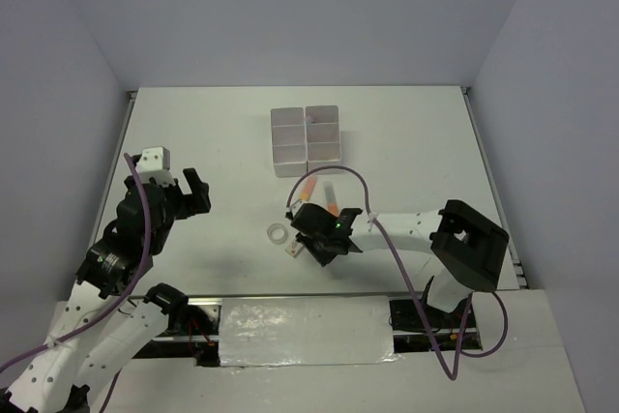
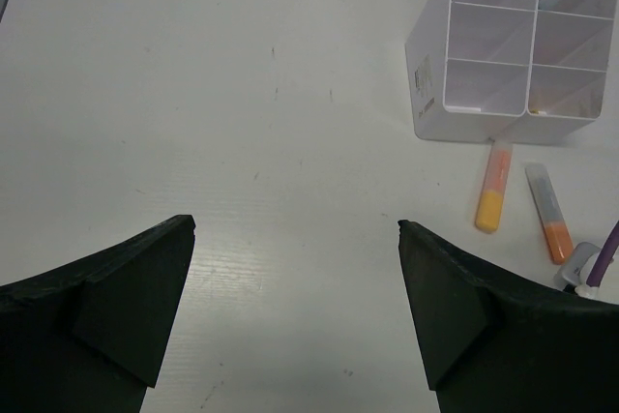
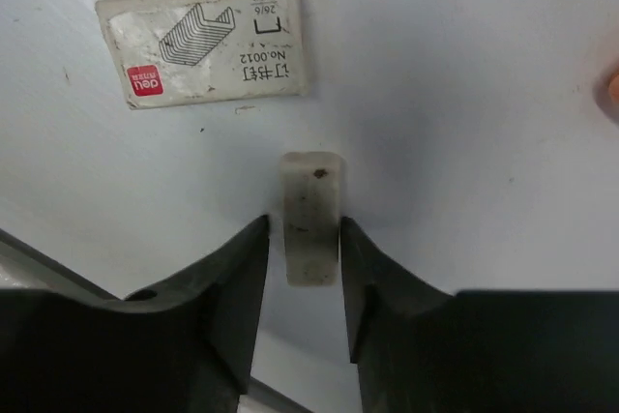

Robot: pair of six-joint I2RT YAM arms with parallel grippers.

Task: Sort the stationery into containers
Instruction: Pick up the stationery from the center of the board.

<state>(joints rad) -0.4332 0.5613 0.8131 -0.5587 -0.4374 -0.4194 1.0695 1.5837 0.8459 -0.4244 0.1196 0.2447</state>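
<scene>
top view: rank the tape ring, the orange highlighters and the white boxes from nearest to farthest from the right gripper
1. tape ring, just to the left of the right gripper
2. orange highlighters, beyond the gripper, toward the boxes
3. white boxes, farthest, at the far middle of the table

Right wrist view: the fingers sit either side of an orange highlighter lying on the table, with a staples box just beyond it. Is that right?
Not quite. In the right wrist view the thing between the fingers is a white eraser, not an orange highlighter. The staples box does lie just beyond it.
</scene>
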